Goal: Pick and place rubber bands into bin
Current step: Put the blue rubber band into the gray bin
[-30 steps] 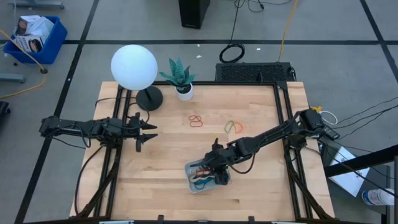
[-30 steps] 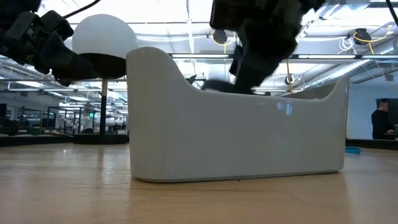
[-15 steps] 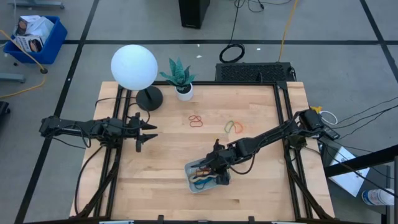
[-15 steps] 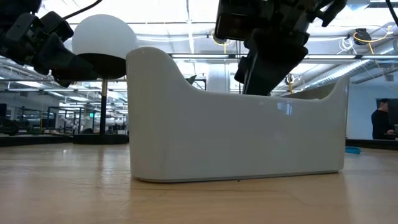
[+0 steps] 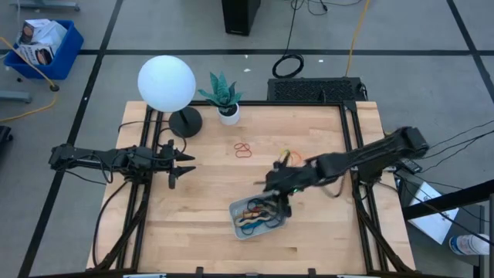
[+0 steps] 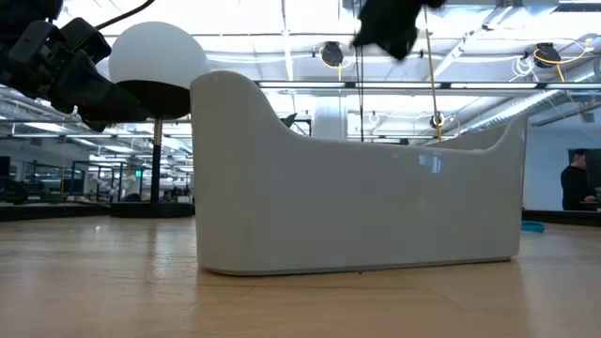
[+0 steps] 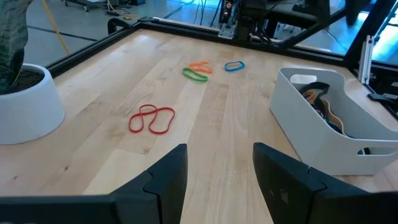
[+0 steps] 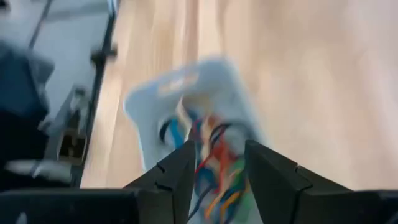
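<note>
The pale grey-blue bin (image 5: 258,218) stands on the table's near middle and holds several rubber bands (image 5: 255,212). It also shows in the low view (image 6: 357,188) and the left wrist view (image 7: 329,124). My right gripper (image 5: 278,191) hangs open and empty above the bin's far right corner; in its wrist view (image 8: 217,168) the bin (image 8: 186,93) and its bands (image 8: 211,155) lie below. A red band (image 7: 151,119) lies flat on the table. So do a green band (image 7: 195,74), an orange one (image 7: 200,66) and a blue one (image 7: 234,65). My left gripper (image 5: 185,162) waits open at the left.
A white globe lamp (image 5: 166,83) on a black base and a small potted plant (image 5: 224,96) stand at the table's far left. Black frame rails (image 5: 351,147) run along the table's sides. Bare wood lies between the bin and the loose bands.
My right gripper has risen out of the bin, going up and a little toward the table's far edge; in the low view it has climbed from behind the bin's wall to the picture's top. The bin has stayed where it was.
</note>
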Tool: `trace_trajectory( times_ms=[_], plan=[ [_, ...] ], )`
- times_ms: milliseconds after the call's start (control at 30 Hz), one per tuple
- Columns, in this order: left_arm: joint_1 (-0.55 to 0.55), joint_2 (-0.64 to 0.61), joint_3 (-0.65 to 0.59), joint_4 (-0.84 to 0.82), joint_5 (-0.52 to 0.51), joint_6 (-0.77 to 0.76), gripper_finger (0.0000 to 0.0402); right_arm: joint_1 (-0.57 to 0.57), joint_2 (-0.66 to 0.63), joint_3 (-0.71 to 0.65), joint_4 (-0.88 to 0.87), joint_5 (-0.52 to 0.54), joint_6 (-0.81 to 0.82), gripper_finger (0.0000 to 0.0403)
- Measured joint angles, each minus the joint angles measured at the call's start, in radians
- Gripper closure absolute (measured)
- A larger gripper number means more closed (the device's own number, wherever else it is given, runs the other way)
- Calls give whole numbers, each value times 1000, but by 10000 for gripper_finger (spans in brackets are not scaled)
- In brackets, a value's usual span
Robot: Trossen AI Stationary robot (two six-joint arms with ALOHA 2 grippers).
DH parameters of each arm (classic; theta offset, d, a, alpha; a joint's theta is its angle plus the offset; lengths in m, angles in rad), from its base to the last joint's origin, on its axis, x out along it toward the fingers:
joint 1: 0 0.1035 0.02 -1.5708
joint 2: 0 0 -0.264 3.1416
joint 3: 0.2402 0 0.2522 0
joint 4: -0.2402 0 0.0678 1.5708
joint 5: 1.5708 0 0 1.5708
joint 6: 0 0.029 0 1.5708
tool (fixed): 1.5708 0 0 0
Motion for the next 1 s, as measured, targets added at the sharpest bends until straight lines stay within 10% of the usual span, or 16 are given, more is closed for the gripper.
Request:
trace_trajectory(
  times_ms=[700,1000],
  plan=[
    [0,0,0,-1,0,0,213,4,-434,-124,-61,68,-166,272],
    [0,0,0,-1,0,22,213,-49,-486,-332,-278,269,117,272]
  ],
)
